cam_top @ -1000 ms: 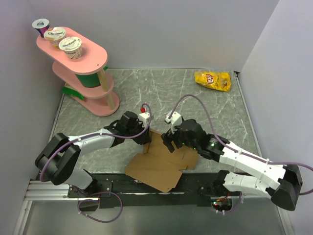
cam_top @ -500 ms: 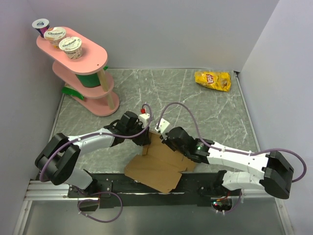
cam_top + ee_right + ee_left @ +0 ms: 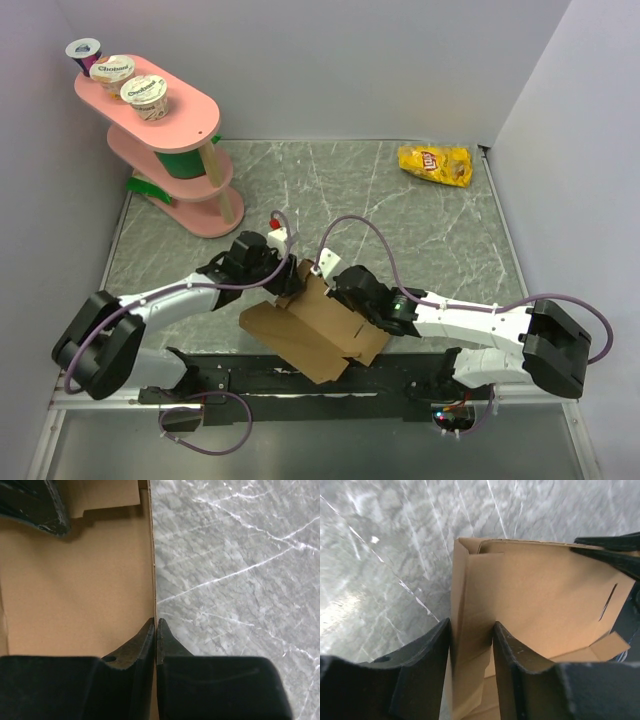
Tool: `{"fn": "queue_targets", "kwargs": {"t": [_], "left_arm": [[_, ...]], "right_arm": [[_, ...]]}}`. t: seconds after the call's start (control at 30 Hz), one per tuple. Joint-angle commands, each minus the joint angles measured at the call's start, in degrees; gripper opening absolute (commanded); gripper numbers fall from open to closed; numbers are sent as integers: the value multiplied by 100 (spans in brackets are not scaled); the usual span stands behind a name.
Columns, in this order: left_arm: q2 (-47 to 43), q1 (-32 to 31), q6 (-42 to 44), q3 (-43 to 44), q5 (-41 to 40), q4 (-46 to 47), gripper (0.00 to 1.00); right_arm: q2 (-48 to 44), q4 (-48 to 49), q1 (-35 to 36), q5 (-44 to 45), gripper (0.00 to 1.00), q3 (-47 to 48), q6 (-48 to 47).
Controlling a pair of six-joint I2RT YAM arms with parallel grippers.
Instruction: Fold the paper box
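Brown paper box [image 3: 305, 335]: lying partly folded at the near middle of the table [image 3: 430, 235], between the two arms, with its far end rising toward both grippers and its near corner reaching over the black rail [image 3: 230, 372] at the table's edge.
Box wall, left wrist view: a narrow side flap is folding around the edge of a broad panel of the paper box [image 3: 540, 600], and a slit is showing near that panel's right side.
Left gripper [image 3: 291, 288]: coming in from the left at the box's far left corner; in its own view the left gripper [image 3: 472, 626] is standing with jaws apart, one finger [image 3: 427, 665] on each side of the raised wall.
Box edge, right wrist view: a thin upright edge of the paper box [image 3: 75, 585] is running straight down the frame, cardboard to its left and grey marble to its right.
Right gripper [image 3: 330, 293]: reaching in from the right, just beside the left one; in its own view the right gripper [image 3: 155, 622] is pinching that thin edge, fingertips pressing together on it.
Yellow chip bag [image 3: 435, 164]: lying at the far right corner, well apart from the box.
Pink tiered stand [image 3: 165, 150]: standing at the far left, carrying yogurt cups [image 3: 120, 72] on its top shelf.
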Motion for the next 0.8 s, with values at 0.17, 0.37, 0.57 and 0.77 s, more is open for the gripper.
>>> {"fn": "queue_targets", "kwargs": {"t": [0.17, 0.37, 0.57, 0.77], "left_arm": [[-459, 361, -510, -472, 512, 1089, 40], [-276, 476, -528, -526, 864, 1205, 3], [-2, 467, -467, -411, 523, 1065, 1], [-485, 415, -634, -779, -1050, 1258, 6]], "right_arm": [[-11, 89, -9, 439, 7, 25, 5], [-116, 71, 44, 466, 4, 16, 14], [-256, 194, 211, 562, 4, -10, -30], [-248, 448, 527, 975, 3, -89, -30]]}}
